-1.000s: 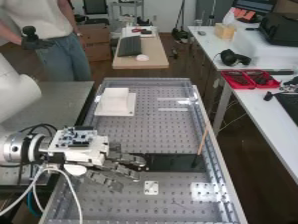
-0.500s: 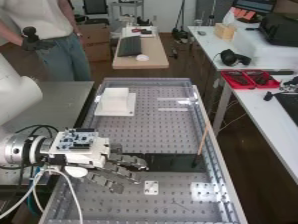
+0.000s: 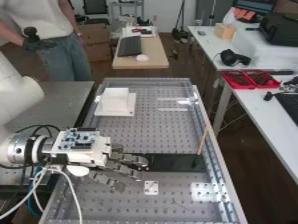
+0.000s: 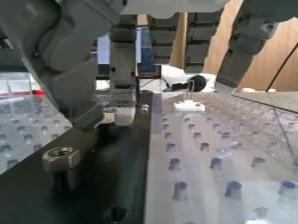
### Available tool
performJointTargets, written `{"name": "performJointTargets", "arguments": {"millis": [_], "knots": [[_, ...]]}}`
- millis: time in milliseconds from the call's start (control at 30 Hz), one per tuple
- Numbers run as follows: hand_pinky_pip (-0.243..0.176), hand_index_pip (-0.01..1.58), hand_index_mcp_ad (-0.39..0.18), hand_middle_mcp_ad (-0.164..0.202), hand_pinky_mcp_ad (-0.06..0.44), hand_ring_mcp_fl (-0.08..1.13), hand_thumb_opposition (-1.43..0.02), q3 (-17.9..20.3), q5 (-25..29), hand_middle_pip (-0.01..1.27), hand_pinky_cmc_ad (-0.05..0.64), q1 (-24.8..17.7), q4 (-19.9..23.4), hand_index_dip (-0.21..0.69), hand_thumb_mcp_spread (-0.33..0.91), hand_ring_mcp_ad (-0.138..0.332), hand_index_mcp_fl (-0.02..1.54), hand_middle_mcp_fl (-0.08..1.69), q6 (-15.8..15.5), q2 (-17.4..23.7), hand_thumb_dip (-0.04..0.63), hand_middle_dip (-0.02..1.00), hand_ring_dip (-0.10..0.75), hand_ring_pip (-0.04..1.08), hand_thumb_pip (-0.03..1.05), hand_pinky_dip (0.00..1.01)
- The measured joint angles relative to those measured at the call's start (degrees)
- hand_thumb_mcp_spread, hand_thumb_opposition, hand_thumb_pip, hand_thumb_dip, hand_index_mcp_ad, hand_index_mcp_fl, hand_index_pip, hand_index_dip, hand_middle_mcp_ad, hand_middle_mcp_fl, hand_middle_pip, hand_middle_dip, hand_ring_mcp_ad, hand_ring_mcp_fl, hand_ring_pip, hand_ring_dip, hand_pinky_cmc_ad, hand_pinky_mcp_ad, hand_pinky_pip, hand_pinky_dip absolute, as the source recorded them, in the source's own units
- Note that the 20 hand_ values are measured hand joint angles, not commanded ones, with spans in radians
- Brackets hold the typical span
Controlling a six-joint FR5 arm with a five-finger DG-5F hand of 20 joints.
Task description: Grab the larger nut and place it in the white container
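Over the left part of the perforated bench, the hand [image 3: 124,165] has its fingers extended and spread, beside and partly over the black plate [image 3: 174,162]. In the wrist view the hand [image 4: 123,60] hangs with relaxed fingers and thumb, nothing held. A metal hex nut [image 4: 61,159] sits on the black plate [image 4: 100,175], apart from the nearest fingertip. Farther along that plate is a small metallic piece [image 4: 145,108], too unclear to identify as a nut. The white container [image 3: 115,99] stands on a white base near the bench's far left corner.
A thin wooden stick [image 3: 202,142] leans by the bench's right rail. On the bench's near half lies a small white plate [image 3: 151,188]. The wrist view has a white block with thin prongs [image 4: 189,106]. Cables [image 3: 63,175] hang below the wrist.
The hand has not visibly moved in the high view, its fingers still extended. The container, plates and stick have stayed where they were.
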State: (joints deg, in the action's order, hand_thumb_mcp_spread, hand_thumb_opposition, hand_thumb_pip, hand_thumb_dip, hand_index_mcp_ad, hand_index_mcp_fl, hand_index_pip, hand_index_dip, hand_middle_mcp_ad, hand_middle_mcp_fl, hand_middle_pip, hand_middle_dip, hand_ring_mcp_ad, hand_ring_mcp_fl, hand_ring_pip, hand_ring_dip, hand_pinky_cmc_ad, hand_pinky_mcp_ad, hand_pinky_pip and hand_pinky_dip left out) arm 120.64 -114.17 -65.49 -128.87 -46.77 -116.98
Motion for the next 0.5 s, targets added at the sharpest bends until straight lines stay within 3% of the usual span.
{"name": "performJointTargets", "arguments": {"millis": [500], "knots": [[-0.12, 1.54, -0.087, 0.075, 0.291, 0.0, -0.81, -0.04, -0.26, 0.11, 0.349, -1.21, 1.2, -0.044, 0.29, 0.127, 0.3, 0.0, 1.34, 2.64, 0.155, 0.07, -0.012, 0.36, 0.82, 0.88]]}}
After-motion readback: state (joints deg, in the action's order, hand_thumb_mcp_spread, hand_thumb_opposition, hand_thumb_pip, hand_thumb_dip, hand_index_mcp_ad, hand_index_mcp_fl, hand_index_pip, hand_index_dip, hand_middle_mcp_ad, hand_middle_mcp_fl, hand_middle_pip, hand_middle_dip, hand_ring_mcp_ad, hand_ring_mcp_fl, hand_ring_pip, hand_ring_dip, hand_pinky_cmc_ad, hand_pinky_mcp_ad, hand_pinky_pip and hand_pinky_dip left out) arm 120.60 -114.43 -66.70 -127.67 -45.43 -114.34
